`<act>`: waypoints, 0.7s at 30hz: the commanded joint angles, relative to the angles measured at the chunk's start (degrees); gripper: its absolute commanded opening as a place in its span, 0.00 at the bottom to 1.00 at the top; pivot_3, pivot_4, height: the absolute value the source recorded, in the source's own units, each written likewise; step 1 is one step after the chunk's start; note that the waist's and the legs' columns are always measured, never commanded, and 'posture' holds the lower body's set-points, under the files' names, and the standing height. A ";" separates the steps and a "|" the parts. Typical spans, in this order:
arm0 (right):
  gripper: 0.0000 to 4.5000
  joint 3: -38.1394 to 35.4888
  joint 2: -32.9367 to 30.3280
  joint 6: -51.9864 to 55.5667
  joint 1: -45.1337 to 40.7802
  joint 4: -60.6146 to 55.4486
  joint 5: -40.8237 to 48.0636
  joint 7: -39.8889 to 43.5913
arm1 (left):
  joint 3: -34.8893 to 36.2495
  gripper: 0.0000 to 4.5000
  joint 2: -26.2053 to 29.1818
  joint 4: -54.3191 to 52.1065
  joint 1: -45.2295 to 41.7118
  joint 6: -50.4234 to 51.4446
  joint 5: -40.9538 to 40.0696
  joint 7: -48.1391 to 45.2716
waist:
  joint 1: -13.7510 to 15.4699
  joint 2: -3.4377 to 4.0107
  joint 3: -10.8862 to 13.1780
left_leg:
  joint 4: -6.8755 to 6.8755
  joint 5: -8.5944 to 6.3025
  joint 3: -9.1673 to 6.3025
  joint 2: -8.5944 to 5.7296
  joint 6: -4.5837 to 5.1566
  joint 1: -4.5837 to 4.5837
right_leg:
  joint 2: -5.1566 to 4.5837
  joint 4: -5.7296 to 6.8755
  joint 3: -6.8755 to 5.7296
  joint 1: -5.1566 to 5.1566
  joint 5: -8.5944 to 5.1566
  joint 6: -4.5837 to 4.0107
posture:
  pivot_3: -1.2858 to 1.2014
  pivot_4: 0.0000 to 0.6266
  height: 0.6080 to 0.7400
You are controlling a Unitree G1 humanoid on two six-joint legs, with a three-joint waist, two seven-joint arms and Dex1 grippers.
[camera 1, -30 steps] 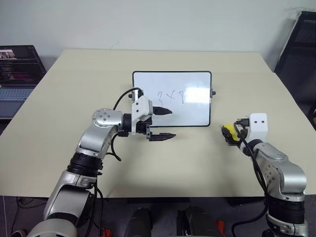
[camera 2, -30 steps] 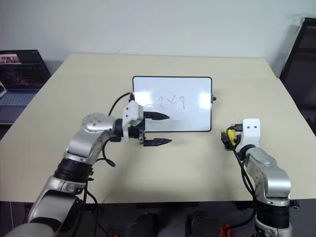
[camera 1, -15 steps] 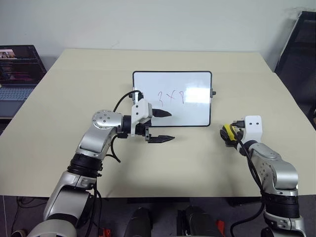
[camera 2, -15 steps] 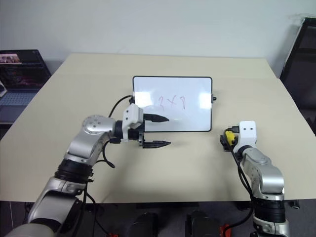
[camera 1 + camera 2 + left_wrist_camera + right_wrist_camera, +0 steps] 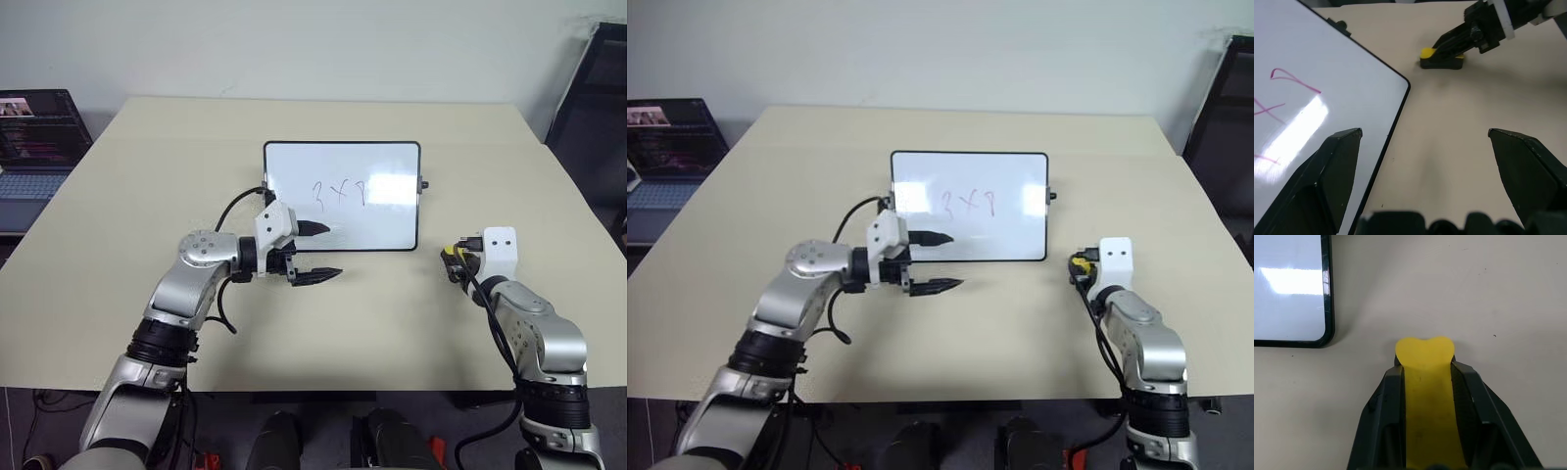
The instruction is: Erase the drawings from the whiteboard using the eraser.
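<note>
On the beige desk (image 5: 147, 176), right of the board (image 5: 341, 196), the right gripper (image 5: 1425, 363) has just clamped the eraser (image 5: 1425, 377), so wiping can start. Its long axis runs along the fingers, pointing forward. The left gripper (image 5: 318, 253) hangs released over the board's near-left corner.

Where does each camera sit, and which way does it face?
Head eyes: on the head, looking forward and down at the table, whiteboard, both arms, laptop.
Left wrist: looks along the open left gripper over the whiteboard's corner toward the eraser.
Right wrist: looks along the right gripper, shut on the eraser, beside the whiteboard's corner.
Shared: both wrist views show eraser, whiteboard and right gripper; drawings show from the head and left wrist.
</note>
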 commanded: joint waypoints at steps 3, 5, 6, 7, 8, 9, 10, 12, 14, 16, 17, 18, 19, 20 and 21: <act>0.21 -0.36 -0.53 0.19 0.68 -4.77 1.10 1.09 | 3.03 1.00 0.48 -5.68 1.47 3.75 0.10 5.93 | 0.07 0.00 0.00 | 0.02 0.00 -0.02 0.00 0.00 -0.01 | -0.01 0.02 -0.01 0.00 0.00 0.00 | 0.52 0.24 1.00; 0.21 0.40 -1.25 -0.43 0.72 -6.72 1.31 2.32 | 3.35 1.00 0.86 -6.55 1.95 4.46 1.17 8.18 | 0.05 0.00 0.00 | 0.04 0.00 -0.01 0.00 0.00 0.00 | -0.01 0.04 0.00 0.00 0.00 0.00 | 0.52 0.24 1.00; 0.21 0.74 -1.51 -0.62 0.77 -7.69 1.44 2.90 | 3.46 1.00 0.97 -7.03 2.17 4.71 1.53 9.03 | 0.03 0.00 0.00 | 0.04 0.00 -0.01 0.00 0.00 0.00 | -0.01 0.04 -0.01 0.00 0.00 0.00 | 0.52 0.24 1.00; 0.21 1.18 -1.83 -0.69 0.79 -9.06 1.63 3.55 | 3.75 1.00 0.85 -7.60 2.26 5.79 1.60 10.23 | 0.02 0.00 0.00 | 0.04 0.00 -0.02 0.00 0.00 0.00 | -0.01 0.05 -0.01 0.00 0.00 0.00 | 0.52 0.24 1.00; 0.21 1.65 -2.16 -0.64 0.71 -10.55 1.85 4.19 | 4.05 1.00 0.68 -8.14 2.24 7.02 1.59 11.47 | 0.03 0.00 0.00 | 0.04 0.00 -0.02 0.00 0.00 0.00 | -0.01 0.05 -0.01 0.00 0.00 0.00 | 0.52 0.24 1.00; 0.21 2.17 -2.57 -0.50 0.58 -12.04 2.05 4.77 | 4.18 1.00 0.64 -8.61 2.16 8.02 2.04 12.85 | 0.07 0.00 0.00 | 0.04 0.00 -0.04 0.00 0.00 0.00 | -0.01 0.04 -0.02 0.00 0.00 0.00 | 0.52 0.24 1.00; 0.21 3.15 -3.07 -0.65 0.06 -13.88 2.24 5.54 | 4.18 1.00 0.61 -8.99 1.67 9.88 2.71 14.66 | 0.08 0.00 0.00 | 0.05 0.00 -0.05 0.00 0.00 -0.01 | -0.01 0.04 -0.03 0.00 0.00 0.00 | 0.52 0.24 1.00; 0.21 5.85 -4.37 -2.08 -1.78 -15.47 0.90 6.21 | 3.60 1.00 0.82 -9.52 0.42 12.42 4.18 17.10 | 0.03 0.00 0.00 | 0.06 0.00 -0.05 -0.01 0.00 -0.01 | -0.01 0.04 -0.02 0.01 0.00 0.01 | 0.52 0.24 1.00; 0.21 8.95 -5.90 -4.26 -3.92 -14.43 -1.47 6.62 | 3.02 1.00 1.02 -9.71 -0.61 13.86 5.12 18.28 | -0.08 0.00 0.00 | 0.09 0.00 -0.05 -0.01 0.00 -0.01 | -0.01 0.05 -0.03 0.01 0.02 0.04 | 0.52 0.24 1.00; 0.21 11.97 -6.61 -6.33 -6.63 -11.97 -3.56 6.96 | 2.93 1.00 0.87 -9.36 -1.75 15.10 5.68 19.32 | -0.07 0.00 0.00 | 0.12 0.01 -0.05 -0.02 0.00 0.00 | 0.00 0.06 -0.06 0.01 0.03 0.06 | 0.52 0.24 1.00; 0.21 13.32 -6.11 -7.39 -8.76 -9.85 -4.36 6.91 | 2.95 1.00 0.72 -8.88 -2.34 14.65 5.93 19.51 | -0.08 0.00 0.00 | 0.12 0.01 -0.05 -0.02 0.00 0.00 | 0.01 0.06 -0.08 0.01 0.03 0.07 | 0.52 0.24 1.00; 0.21 14.42 -5.56 -8.31 -10.66 -7.83 -5.10 6.86 | 3.20 1.00 0.40 -8.40 -2.86 14.48 5.96 20.00 | -0.13 0.00 0.00 | 0.12 0.01 -0.05 -0.01 0.00 0.00 | 0.00 0.06 -0.07 0.02 0.03 0.07 | 0.52 0.24 1.00; 0.21 15.60 -4.95 -9.49 -12.93 -5.29 -5.97 6.89 | 3.55 1.00 0.05 -7.70 -3.41 14.72 5.84 20.54 | -0.12 0.00 0.00 | 0.12 0.01 -0.03 -0.01 -0.01 0.00 | 0.01 0.06 -0.08 0.01 0.04 0.06 | 0.52 0.24 1.00; 0.21 16.60 -4.39 -10.48 -14.99 -2.88 -6.74 7.00 | 3.68 1.00 -0.07 -7.05 -3.82 14.79 5.81 20.77 | -0.12 -0.01 0.00 | 0.12 0.01 -0.03 -0.02 -0.01 0.00 | 0.00 0.06 -0.08 0.02 0.04 0.06 | 0.52 0.24 1.00; 0.21 17.52 -3.81 -11.53 -17.01 -0.33 -7.49 7.22 | 3.63 1.00 0.01 -6.54 -3.88 14.77 5.92 20.88 | -0.18 0.00 0.00 | 0.12 0.01 -0.03 -0.01 -0.01 0.00 | 0.00 0.06 -0.08 0.02 0.05 0.06 | 0.52 0.24 1.00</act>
